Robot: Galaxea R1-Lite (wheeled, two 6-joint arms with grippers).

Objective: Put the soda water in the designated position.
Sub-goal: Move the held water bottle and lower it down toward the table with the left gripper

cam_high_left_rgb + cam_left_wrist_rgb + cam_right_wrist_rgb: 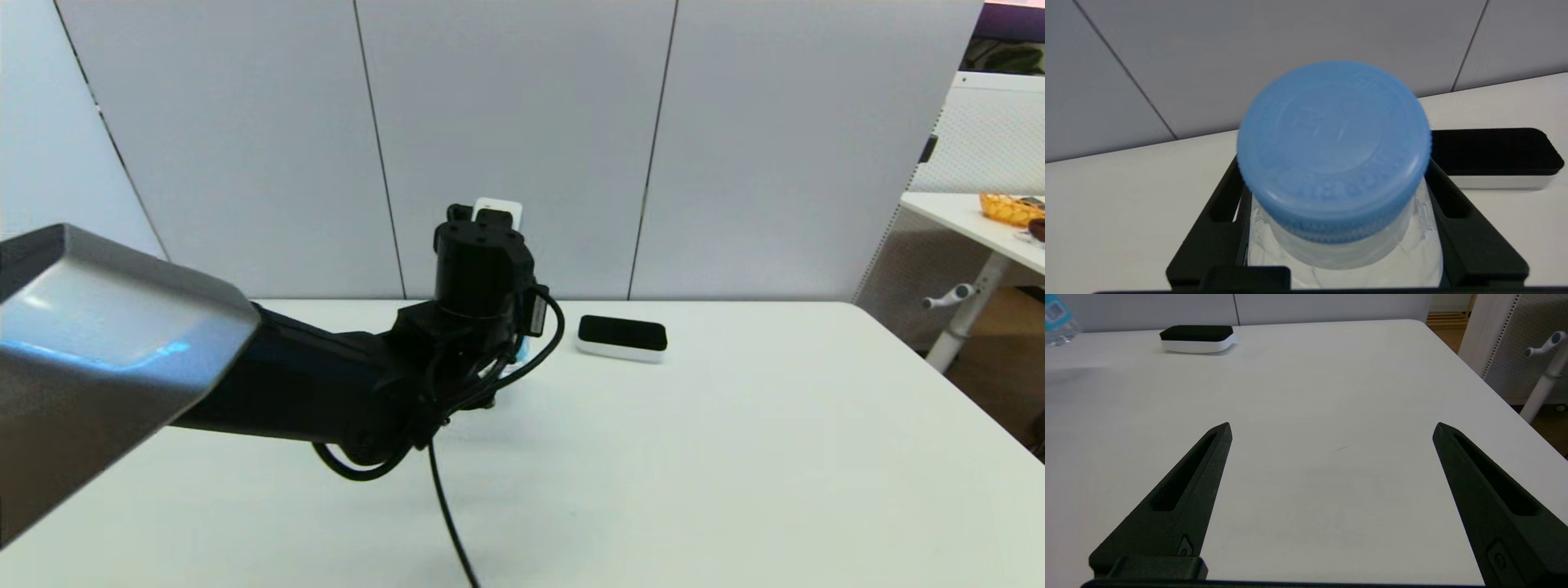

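White laminate made up the table (735, 457), which was backed by grey wall panels (522, 139). Across its near-left part the left arm (269, 384) was stretched, reaching from about eight o'clock toward the centre-rear of the surface, with black cables (445, 498) hanging from its wrist. At twelve o'clock on the table, slightly right of the arm's wrist, a flat black-topped white device (622, 337) was seen lying near the rear edge. The left gripper (1335, 228) was positioned just left of that device, at roughly nine o'clock from it, and was clamped on the soda water (1334, 155): in the left wrist view, the two black fingers (1220, 228) were pressed against either side of the clear bottle below its light-blue cap. Whether the bottle's base was resting on the tabletop could not be told, since it was hidden by the wrist in the head view; only a sliver of it (519, 353) was visible there. The right gripper (1331, 433) was held low over bare tabletop, well apart from the bottle (1057, 318) and the device (1197, 338), with its fingers (1180, 490) spread wide and nothing between them.
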